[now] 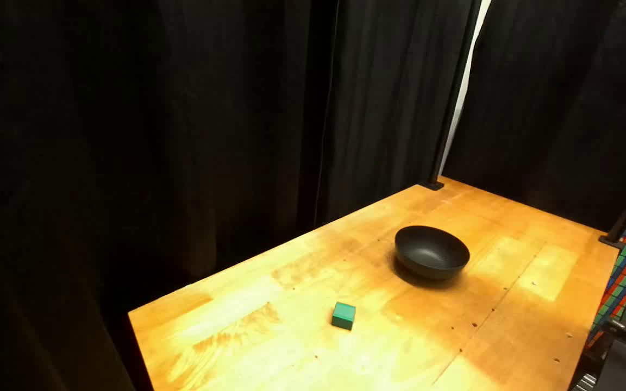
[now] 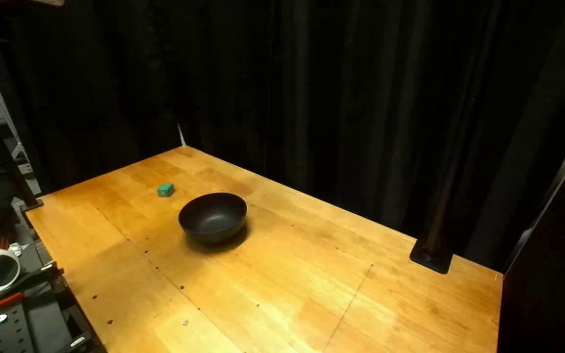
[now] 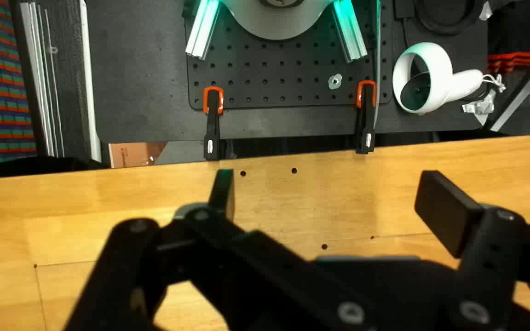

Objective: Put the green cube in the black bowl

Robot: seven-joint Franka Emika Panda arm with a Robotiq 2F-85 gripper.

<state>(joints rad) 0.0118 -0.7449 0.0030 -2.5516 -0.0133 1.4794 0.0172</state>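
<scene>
The green cube (image 1: 343, 315) lies on the wooden table, apart from the bowl; it also shows in an exterior view (image 2: 166, 190). The black bowl (image 1: 432, 252) stands upright on the table, and its visible inside looks empty; it also shows in an exterior view (image 2: 213, 218). My gripper (image 3: 334, 202) shows in the wrist view with its two finger pads wide apart and nothing between them. It is above the table near the robot's base. Neither the cube nor the bowl shows in the wrist view. I cannot make out the gripper in the exterior views.
The wooden table (image 2: 312, 274) has small holes. Orange-tipped clamps (image 3: 213, 122) hold the black base plate (image 3: 265, 87) at its edge. A white controller (image 3: 433, 78) lies on the black surface beside the base. Black posts (image 2: 432, 255) stand at the table's edges, with dark curtains behind.
</scene>
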